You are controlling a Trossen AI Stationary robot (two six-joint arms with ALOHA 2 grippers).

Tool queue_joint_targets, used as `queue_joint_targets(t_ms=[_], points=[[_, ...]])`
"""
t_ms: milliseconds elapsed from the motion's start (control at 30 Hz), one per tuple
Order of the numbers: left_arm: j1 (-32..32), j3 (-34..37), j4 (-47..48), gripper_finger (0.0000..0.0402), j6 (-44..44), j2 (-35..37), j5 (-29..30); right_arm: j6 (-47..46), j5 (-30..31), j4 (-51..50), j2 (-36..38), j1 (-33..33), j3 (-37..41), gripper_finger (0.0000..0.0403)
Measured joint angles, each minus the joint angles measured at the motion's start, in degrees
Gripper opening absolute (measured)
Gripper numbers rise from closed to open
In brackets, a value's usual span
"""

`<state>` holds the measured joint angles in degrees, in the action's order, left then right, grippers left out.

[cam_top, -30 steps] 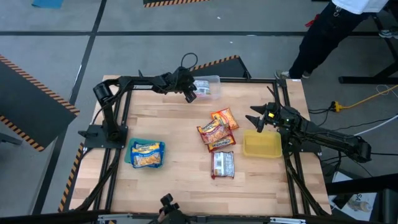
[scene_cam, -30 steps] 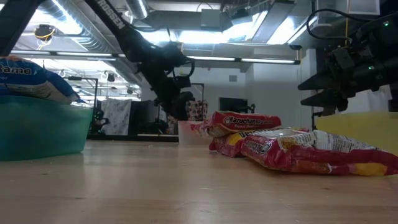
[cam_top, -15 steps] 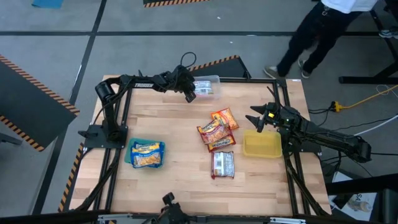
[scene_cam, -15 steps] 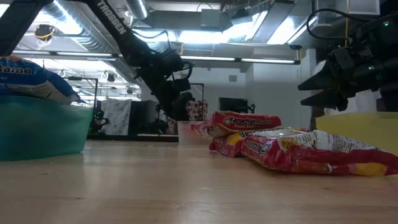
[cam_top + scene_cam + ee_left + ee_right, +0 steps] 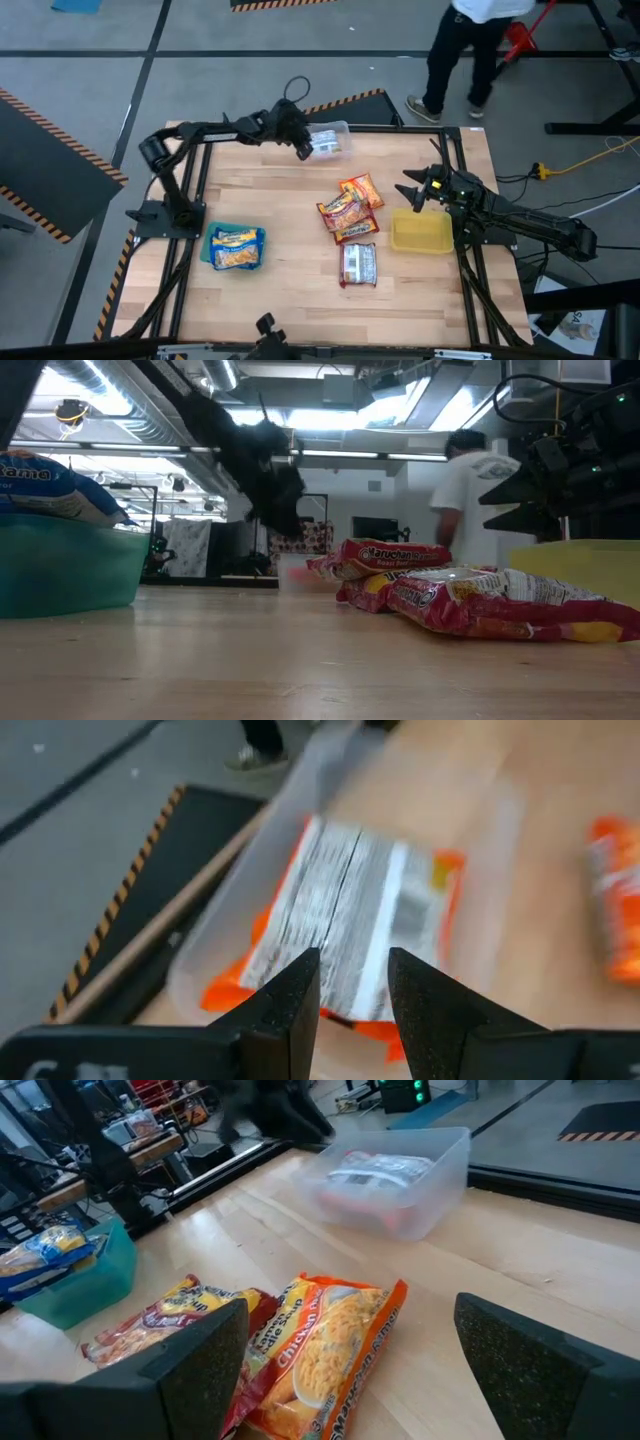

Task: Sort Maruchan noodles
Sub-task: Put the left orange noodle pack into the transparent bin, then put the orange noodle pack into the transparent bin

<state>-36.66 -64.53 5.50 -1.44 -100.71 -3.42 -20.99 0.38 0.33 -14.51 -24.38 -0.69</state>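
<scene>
Three orange and red Maruchan packets (image 5: 348, 210) lie in a heap at the table's middle, and a dark red-and-white one (image 5: 358, 264) lies flat nearer the front. Blue-and-yellow packets (image 5: 236, 248) fill the teal bin (image 5: 209, 246). An orange-edged packet (image 5: 345, 920) lies in the clear bin (image 5: 330, 140) at the far edge. My left gripper (image 5: 303, 148) hovers over that bin's left end, its fingers (image 5: 355, 990) a small gap apart. My right gripper (image 5: 418, 192) is open, raised beside the yellow bin (image 5: 422, 232).
Bare wood lies between the teal bin and the packet heap, and along the near edge. A person (image 5: 470, 45) walks on the floor beyond the table's far right corner. The frame rails (image 5: 190, 200) run along both table sides.
My left gripper has risen a little. The clear bin has shifted slightly. The person behind the table has walked toward the left.
</scene>
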Motion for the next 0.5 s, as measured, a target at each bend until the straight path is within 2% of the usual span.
queue_joint_targets(t_ms=[133, 267, 500], points=[[1.0, -0.2, 2.6, 0.0114, -1.5, 7.4, -0.4, 0.0, 3.4, -0.3, -0.4, 0.0, -0.5, 0.034], [2.8, -0.2, 4.5, 0.0114, -1.6, 14.1, 3.3, 1.1, 9.1, -2.8, -4.5, 0.0, -3.1, 0.034], [5.7, -0.2, 10.6, 0.0116, -6.2, 21.1, 3.9, 3.5, 12.3, -6.7, -22.6, 0.0, -13.1, 0.034]])
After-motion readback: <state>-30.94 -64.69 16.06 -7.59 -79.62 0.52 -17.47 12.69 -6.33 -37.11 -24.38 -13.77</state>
